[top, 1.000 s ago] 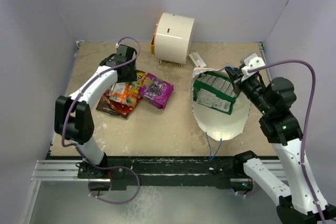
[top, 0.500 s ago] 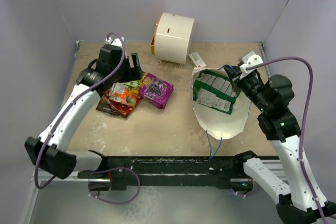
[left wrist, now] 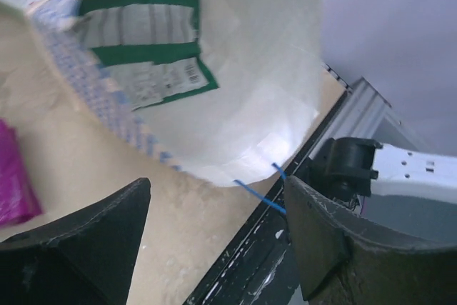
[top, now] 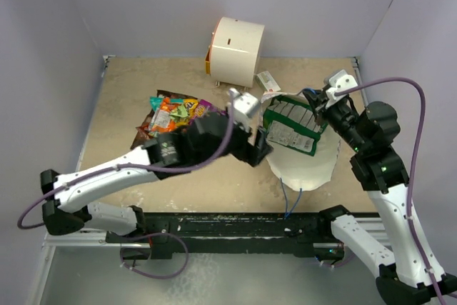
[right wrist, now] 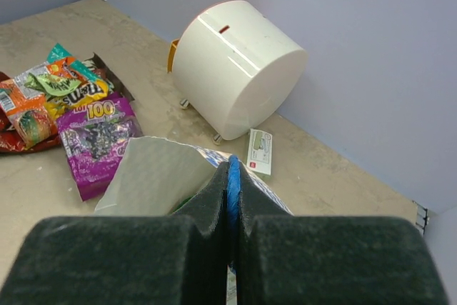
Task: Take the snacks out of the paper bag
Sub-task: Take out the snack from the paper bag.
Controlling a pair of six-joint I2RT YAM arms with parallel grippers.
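The paper bag (top: pixel 303 166) is open, mouth upward, white inside showing. A green-and-white snack packet (top: pixel 289 128) lies inside it, and it also shows in the left wrist view (left wrist: pixel 143 48). My right gripper (top: pixel 316 102) is shut on the bag's blue string handle (right wrist: pixel 233 173) and holds the mouth up. My left gripper (top: pixel 260 149) is open and empty just left of the bag's mouth, with the bag (left wrist: pixel 250 91) ahead of it. A pile of snacks (top: pixel 173 111) lies on the table at the left, with a purple packet (right wrist: pixel 96 137) at its edge.
A white cylindrical appliance (top: pixel 236 51) stands at the back, with a small white box (top: pixel 268 80) beside it. The bag's second blue string (top: pixel 289 201) trails toward the black front rail (top: pixel 228 223). Lilac walls close in the table on three sides.
My left arm has swung from the snack pile at the far left across to the bag's mouth, empty. The right gripper has kept its hold on the handle.
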